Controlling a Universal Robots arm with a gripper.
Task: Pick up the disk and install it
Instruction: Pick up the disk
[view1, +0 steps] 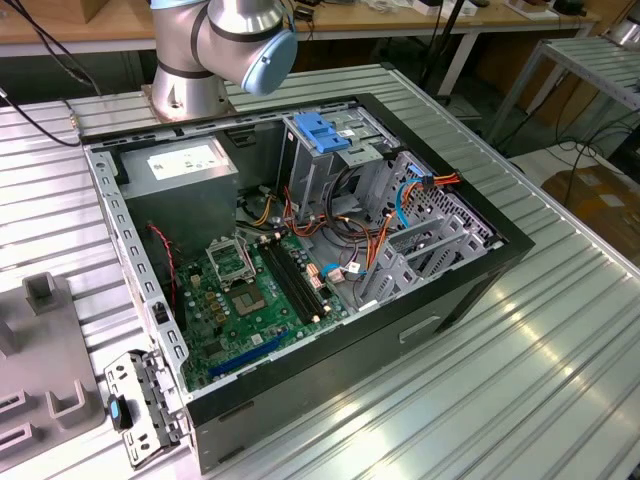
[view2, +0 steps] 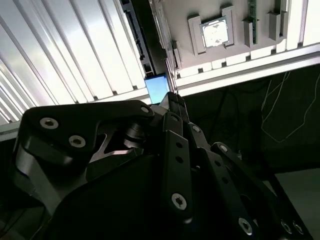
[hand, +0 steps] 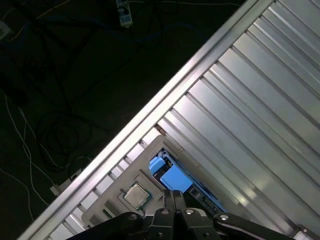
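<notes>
Silver ribbed table (hand: 250, 115) carries a pale tray (hand: 112, 200). There the disk (hand: 172, 177), its blue part showing, sits beside a processor chip (hand: 136, 194). The gripper (hand: 175, 194), jaws drawn together, hangs well above the disk. The exterior view shows an open computer case (view1: 330, 375).

Ribbed aluminium tabletop (view1: 560, 340) gleams under bright light; wooden benches (view1: 100, 25) stand behind, cables (hand: 50, 125) trail across dark floor.

computer case (view1: 330, 375) on table (view1: 500, 400) | arm base (view1: 190, 85) behind case | tray (view1: 40, 350) at exterior view's left of case
</notes>
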